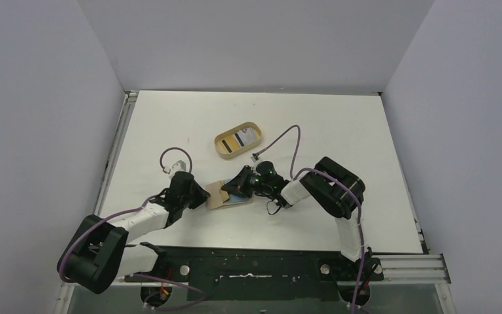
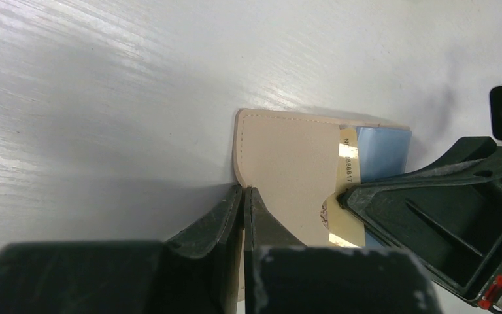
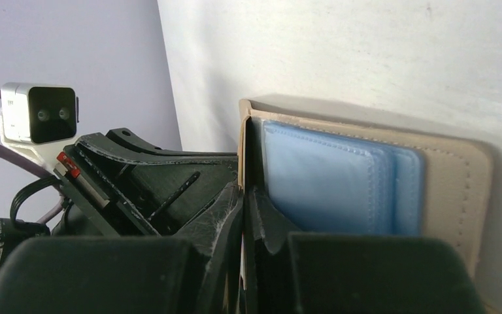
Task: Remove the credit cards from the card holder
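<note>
**Item 1. Card holder** (image 2: 287,163): a tan bifold wallet lying open on the white counter (image 1: 340,131), between the two arms and near the front edge. The inner side faces up and shows stacked light blue plastic sleeves (image 3: 333,183).

**Item 2. Left gripper** (image 2: 243,193): jaws clenched on the near edge of the tan cover flap. Judged purpose is to anchor the wallet, so that a pull from the other side slides a card out rather than dragging the whole holder across the counter.

**Item 3. Right gripper** (image 3: 243,193): jaws closed, coming in from the opposite side with the tips at the pocket mouth. They appear to pinch the protruding credit card (Item 4). The right wrist view shows only a thin edge between the jaws, so this grip is a judgement.

**Item 4. Protruding credit card** (image 2: 348,167): pale cream with a printed number strip. It sticks partway out of the tan pocket beside the blue sleeves and is not yet free.

**Item 5. Oval wooden tray** (image 1: 217,142): stands farther back on the counter, apart from the wallet. It holds removed cards (image 1: 238,139), whitish with a black stripe, and is evidently the drop-off place.

**Status:** extraction partly done. The next pull needs to run straight along the pocket, and the thin card could slip from the pinch.
</note>
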Controlling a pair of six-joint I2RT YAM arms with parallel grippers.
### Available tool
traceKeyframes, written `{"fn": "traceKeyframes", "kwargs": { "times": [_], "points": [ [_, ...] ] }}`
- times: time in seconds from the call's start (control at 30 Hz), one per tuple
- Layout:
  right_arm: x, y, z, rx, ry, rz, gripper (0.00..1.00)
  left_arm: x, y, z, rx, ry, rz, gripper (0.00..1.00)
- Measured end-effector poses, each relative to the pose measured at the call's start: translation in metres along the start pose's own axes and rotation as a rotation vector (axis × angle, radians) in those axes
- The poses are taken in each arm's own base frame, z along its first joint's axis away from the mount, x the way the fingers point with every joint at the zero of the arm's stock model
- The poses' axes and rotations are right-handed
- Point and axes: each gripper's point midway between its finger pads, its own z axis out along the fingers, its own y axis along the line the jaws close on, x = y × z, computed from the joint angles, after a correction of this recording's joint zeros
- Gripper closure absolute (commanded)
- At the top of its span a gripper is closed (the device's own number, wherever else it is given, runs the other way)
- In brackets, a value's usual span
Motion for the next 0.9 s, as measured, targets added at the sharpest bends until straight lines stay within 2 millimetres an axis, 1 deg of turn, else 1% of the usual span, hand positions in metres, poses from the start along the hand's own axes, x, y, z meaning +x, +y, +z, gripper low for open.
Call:
{"fn": "traceKeyframes", "kwargs": {
  "times": [0.1, 0.2, 0.27, 0.43, 0.53, 0.63, 0.7, 0.77, 0.8, 0.83, 0.9],
  "points": [
    [-0.002, 0.001, -0.009, 0.017, -0.005, -0.016, 1.00, 0.001, 0.001, -0.002, -0.002, 0.004, 0.001, 1.00],
    [-0.012, 0.003, -0.027, 0.044, -0.022, -0.041, 1.00, 0.002, 0.003, -0.004, -0.009, 0.009, 0.004, 1.00],
    [-0.025, 0.012, -0.044, 0.051, -0.049, -0.068, 1.00, 0.003, 0.005, -0.006, -0.013, 0.009, 0.006, 1.00],
    [-0.057, 0.035, -0.078, 0.060, -0.115, -0.161, 1.00, 0.004, 0.009, -0.010, -0.027, 0.017, 0.010, 1.00],
    [-0.080, 0.050, -0.090, 0.087, -0.145, -0.221, 1.00, 0.005, 0.012, -0.013, -0.037, 0.020, 0.012, 1.00],
    [-0.115, 0.080, -0.090, 0.084, -0.183, -0.297, 1.00, 0.005, 0.014, -0.016, -0.048, 0.021, 0.015, 1.00],
    [-0.137, 0.101, -0.085, 0.058, -0.202, -0.340, 1.00, 0.006, 0.017, -0.017, -0.057, 0.022, 0.019, 1.00],
    [-0.159, 0.118, -0.074, 0.040, -0.211, -0.379, 1.00, 0.006, 0.018, -0.018, -0.063, 0.021, 0.023, 1.00],
    [-0.168, 0.122, -0.068, 0.039, -0.211, -0.394, 1.00, 0.006, 0.018, -0.019, -0.065, 0.021, 0.023, 0.98],
    [-0.177, 0.125, -0.061, 0.040, -0.211, -0.407, 1.00, 0.006, 0.019, -0.019, -0.068, 0.021, 0.025, 0.92],
    [-0.190, 0.123, -0.046, 0.058, -0.198, -0.422, 1.00, 0.005, 0.020, -0.020, -0.072, 0.019, 0.031, 0.78]
  ]
}}
